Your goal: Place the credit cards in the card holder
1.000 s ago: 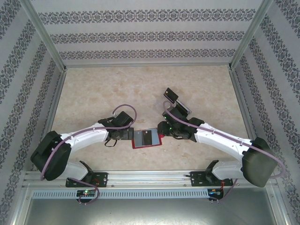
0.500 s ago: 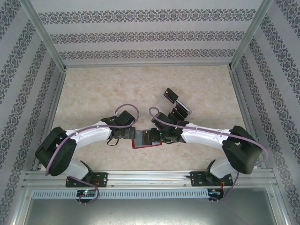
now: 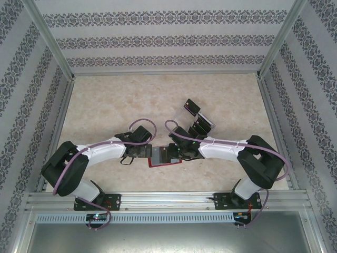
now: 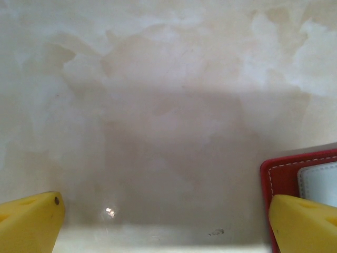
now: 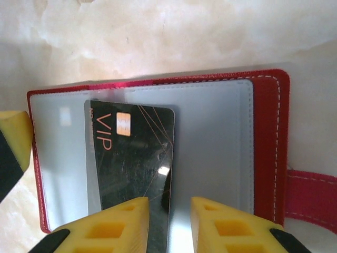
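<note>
The card holder (image 3: pixel 164 157) (image 5: pixel 263 142) lies open on the table, red with grey pockets. A black credit card (image 5: pixel 131 158) marked VIP lies flat on its inner face, its left edge under a pocket film. My right gripper (image 5: pixel 169 224) (image 3: pixel 176 152) points down at it. Its jaws stand a little apart and the card's right edge runs between them, with nothing clamped. My left gripper (image 4: pixel 166 226) (image 3: pixel 145 152) is wide open at the card holder's left edge (image 4: pixel 295 174), one finger (image 4: pixel 303 224) over its corner. More credit cards (image 3: pixel 192 108) stand farther back.
A clear plastic rack (image 3: pixel 201 120) with dark cards stands behind the right arm. The card holder's snap tab (image 5: pixel 310 197) sticks out on one side. Metal frame rails (image 3: pixel 63 113) border the marble-patterned table on both sides and at the back.
The right arm has swung left and brought its gripper over the open card holder, with its jaws narrowed. The left arm has barely moved.
</note>
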